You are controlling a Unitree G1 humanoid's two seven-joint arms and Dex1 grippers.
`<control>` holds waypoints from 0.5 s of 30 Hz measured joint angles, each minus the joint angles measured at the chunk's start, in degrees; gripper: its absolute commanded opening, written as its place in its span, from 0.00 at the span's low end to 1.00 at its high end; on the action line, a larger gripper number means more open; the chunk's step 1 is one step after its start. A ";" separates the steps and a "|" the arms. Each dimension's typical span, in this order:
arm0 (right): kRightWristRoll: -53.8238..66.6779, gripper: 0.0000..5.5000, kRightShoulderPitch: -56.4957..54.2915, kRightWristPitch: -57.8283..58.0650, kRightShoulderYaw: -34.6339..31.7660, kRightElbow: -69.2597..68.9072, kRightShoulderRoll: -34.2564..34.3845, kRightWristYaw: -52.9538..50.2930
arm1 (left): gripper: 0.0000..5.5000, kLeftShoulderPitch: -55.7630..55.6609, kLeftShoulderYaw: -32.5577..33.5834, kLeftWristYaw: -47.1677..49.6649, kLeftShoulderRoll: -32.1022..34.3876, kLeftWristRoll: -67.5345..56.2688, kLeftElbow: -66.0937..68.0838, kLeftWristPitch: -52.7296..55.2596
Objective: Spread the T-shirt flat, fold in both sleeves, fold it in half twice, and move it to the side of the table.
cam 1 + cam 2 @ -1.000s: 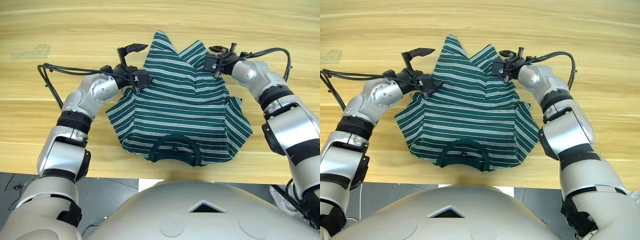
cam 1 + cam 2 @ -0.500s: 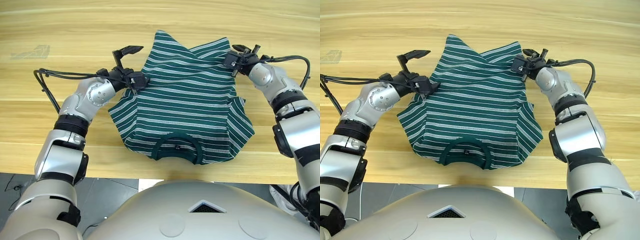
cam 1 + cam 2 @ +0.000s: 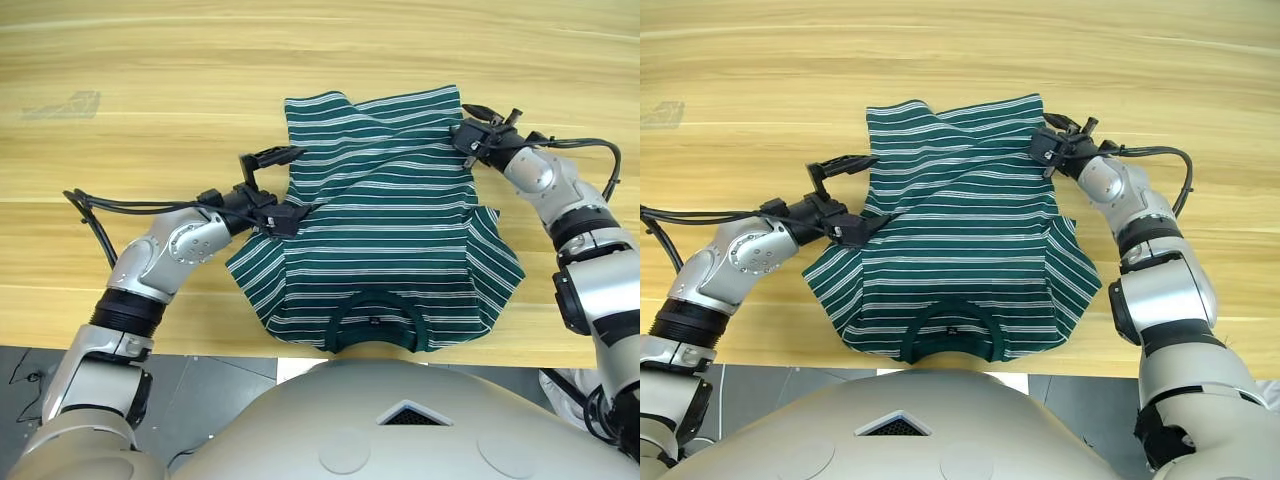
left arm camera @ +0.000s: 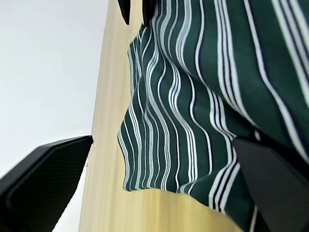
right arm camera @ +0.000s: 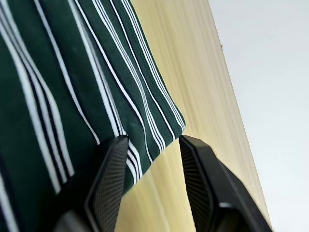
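Left eye view is showing the dark green, white-striped cotton T-shirt [image 3: 385, 230] lying on the pale wooden worktop [image 3: 150, 60], collar nearest the robot. Over the last second the right tool [image 3: 482, 125] has been dragging the far hem corner outward, so the far edge is lying straighter (spreading is progressing, though creases are remaining). Its fingers are standing slightly parted around that corner. The left tool [image 3: 290, 182], spread wide, has been sliding nearer along the left edge. Both sleeves are lying spread out to the sides, plain to see.
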 measured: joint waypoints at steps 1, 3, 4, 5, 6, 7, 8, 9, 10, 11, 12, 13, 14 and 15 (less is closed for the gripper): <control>0.01 0.36 0.21 -0.02 -0.12 -0.25 -0.10 0.01 | 0.98 0.11 0.00 0.00 -0.01 0.00 -0.20 0.26; 0.05 0.36 0.43 -0.11 -0.39 -0.46 -0.10 0.02 | 0.98 0.11 -0.04 0.00 -0.01 0.00 -0.29 0.43; 0.06 0.36 0.45 -0.14 -0.44 -0.47 -0.10 0.02 | 0.98 -0.01 -0.07 0.01 -0.02 0.01 -0.03 0.41; 0.16 0.36 0.53 -0.13 -0.52 -0.48 -0.11 0.02 | 0.98 -0.52 -0.15 0.09 -0.10 0.07 0.85 0.39; 0.27 0.36 0.63 -0.15 -0.59 -0.49 -0.13 0.02 | 0.98 -1.24 -0.21 0.43 -0.25 0.16 1.99 0.32; 0.48 0.36 0.78 -0.17 -0.75 -0.50 -0.13 0.02 | 0.98 -2.21 -0.25 1.00 -0.41 0.32 3.55 0.25; 0.54 0.36 0.89 -0.17 -0.95 -0.50 -0.12 0.00 | 0.98 -3.30 -0.30 1.58 -0.70 0.59 5.20 0.23; 0.56 0.36 0.93 -0.08 -1.00 -0.47 -0.08 -0.07 | 0.98 -4.46 -0.41 2.24 -1.27 0.78 6.88 0.21; 0.57 0.36 0.91 0.18 -1.03 -0.40 0.06 -0.16 | 0.98 -6.05 -0.56 2.84 -2.18 1.13 8.90 0.24; 0.64 0.36 0.81 0.48 -1.19 -0.17 0.31 -0.36 | 0.98 -7.57 -0.81 3.33 -3.16 1.62 10.69 0.36; 0.74 0.36 0.42 1.08 -1.40 0.38 0.95 -0.64 | 0.98 -9.13 -1.04 4.01 -4.27 1.68 13.07 0.48; 0.89 0.36 -0.16 1.91 -1.56 0.87 1.84 -1.01 | 0.98 -10.98 -1.41 4.71 -5.56 1.88 15.52 0.79; 0.87 0.36 -1.27 3.10 -1.58 1.73 3.12 -1.57 | 0.98 -13.62 -2.01 5.55 -7.19 2.30 18.76 1.03; 0.80 0.36 -2.09 3.82 -1.56 2.19 4.05 -1.72 | 0.98 -15.21 -2.51 5.99 -8.03 2.71 20.61 0.93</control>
